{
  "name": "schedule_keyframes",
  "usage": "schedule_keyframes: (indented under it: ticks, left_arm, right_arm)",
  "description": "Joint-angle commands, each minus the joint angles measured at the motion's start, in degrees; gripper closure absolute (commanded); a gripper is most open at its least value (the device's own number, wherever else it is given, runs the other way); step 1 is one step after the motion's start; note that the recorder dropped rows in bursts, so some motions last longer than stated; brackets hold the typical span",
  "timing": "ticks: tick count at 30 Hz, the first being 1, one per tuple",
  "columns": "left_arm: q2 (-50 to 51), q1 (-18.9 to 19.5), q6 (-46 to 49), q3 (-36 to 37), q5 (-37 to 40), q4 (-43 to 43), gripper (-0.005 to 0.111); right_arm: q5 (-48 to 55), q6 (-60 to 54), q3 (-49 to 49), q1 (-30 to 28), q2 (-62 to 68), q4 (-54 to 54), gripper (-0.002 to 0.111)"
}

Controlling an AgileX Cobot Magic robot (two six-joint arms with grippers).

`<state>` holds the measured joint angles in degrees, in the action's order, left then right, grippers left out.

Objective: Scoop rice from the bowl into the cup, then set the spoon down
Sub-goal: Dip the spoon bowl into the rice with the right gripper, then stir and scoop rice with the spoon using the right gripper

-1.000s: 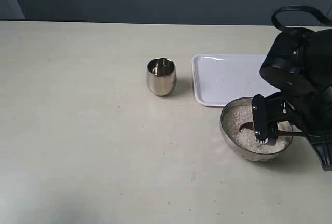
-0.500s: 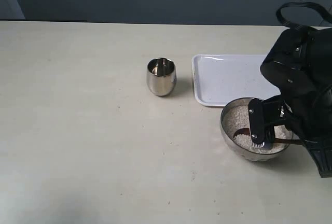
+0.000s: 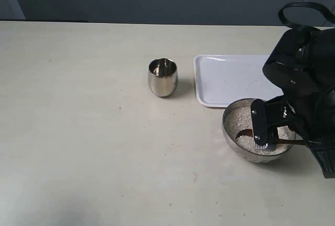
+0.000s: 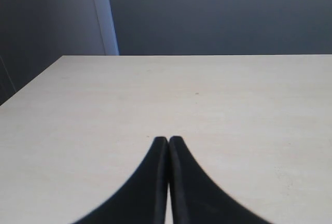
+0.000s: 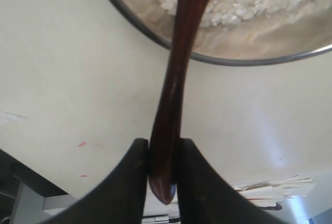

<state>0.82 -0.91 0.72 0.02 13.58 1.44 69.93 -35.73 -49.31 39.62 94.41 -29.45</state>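
Observation:
The wide steel bowl (image 3: 229, 132) stands at the right of the table, holding white rice (image 3: 239, 117). My right gripper (image 3: 269, 141) hangs over it, shut on the handle of the dark wooden spoon (image 5: 174, 79), whose head (image 3: 244, 133) dips into the grains. In the right wrist view the handle runs from between the fingers (image 5: 136, 167) over the bowl's rim (image 5: 155, 36) into the rice (image 5: 244, 6). The small steel cup (image 3: 163, 77) stands apart, to the left of the bowl. My left gripper (image 4: 168, 141) is shut on nothing over bare table.
A white tray (image 3: 230, 78) lies just behind the bowl, between it and the table's far edge. The light tabletop (image 3: 78, 132) stretches wide to the left of the cup.
The right gripper barely shifted over the bowl, and the spoon's head stayed in the rice. Over the last half second nothing moved.

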Motion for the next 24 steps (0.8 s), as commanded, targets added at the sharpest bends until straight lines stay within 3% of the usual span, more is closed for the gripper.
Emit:
schedule_keyframes:
  ticks: [1,17,24]
  left_arm:
    - [0.16,-0.41,-0.15,-0.02,-0.26,0.19,0.106]
    - [0.16,-0.41,-0.15,-0.02,-0.26,0.19,0.106]
    - [0.16,-0.41,-0.15,-0.02,-0.26,0.19,0.106]
  right_arm:
    - [0.03,-0.46,-0.16,-0.34,-0.56,-0.64,0.109]
    - [0.03,-0.66,-3.95,-7.67,-1.01,10.06,0.109]
    - [0.03,-1.03,-4.47,-7.65,-0.87,10.33,0.109]
